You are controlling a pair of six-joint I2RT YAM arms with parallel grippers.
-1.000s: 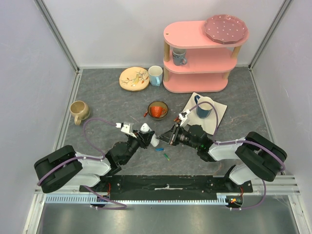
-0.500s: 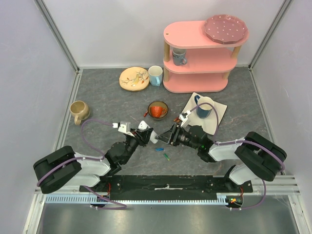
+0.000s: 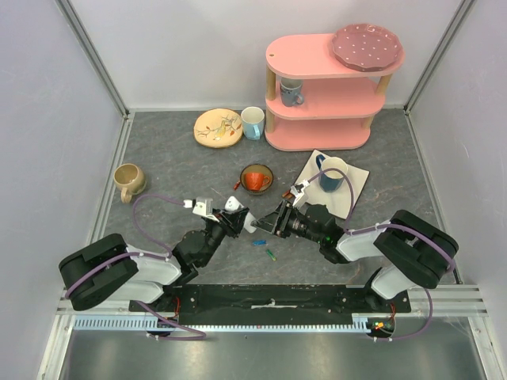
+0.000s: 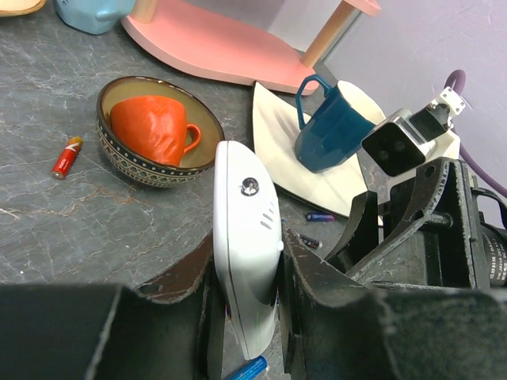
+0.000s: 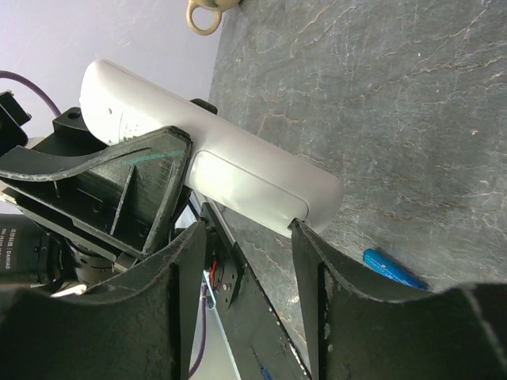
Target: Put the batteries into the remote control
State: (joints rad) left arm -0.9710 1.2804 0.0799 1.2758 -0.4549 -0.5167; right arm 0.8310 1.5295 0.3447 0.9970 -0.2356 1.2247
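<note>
Down at the near middle of the grey surface (image 3: 174, 158) the two arms meet nose to nose. The left pincer (image 4: 248, 255) is clenched on the remote control (image 4: 247, 229), a slim white bar standing on edge between its dark fingers (image 4: 310, 273), with the rounded end and a small round spot poking out past the tips. From above, the remote control (image 3: 234, 207) sits slanted in the left pincer (image 3: 238, 218), and it looks to be held up off the surface. The right pincer (image 3: 273, 224) faces it from the other side with its fingers spread and nothing gripped. In its own camera, the right pincer (image 5: 245, 237) gapes just below the white bar's end (image 5: 261, 186); whether a fingertip (image 5: 299, 237) grazes the edge I cannot tell. A blue battery (image 3: 259, 242) and a green battery (image 3: 271, 255) lie loose on the surface just under the meeting point. A red battery (image 4: 66, 156) rests beside a patterned bowl (image 4: 127, 162) with an orange cup (image 4: 154, 131) in it. A dark battery (image 4: 321, 216) lies near the edge of the white plate (image 4: 277, 119), on which a blue mug (image 4: 333, 131) stands. Farther back are a pink shelf (image 3: 317, 134) and a tan mug (image 3: 129, 180).
</note>
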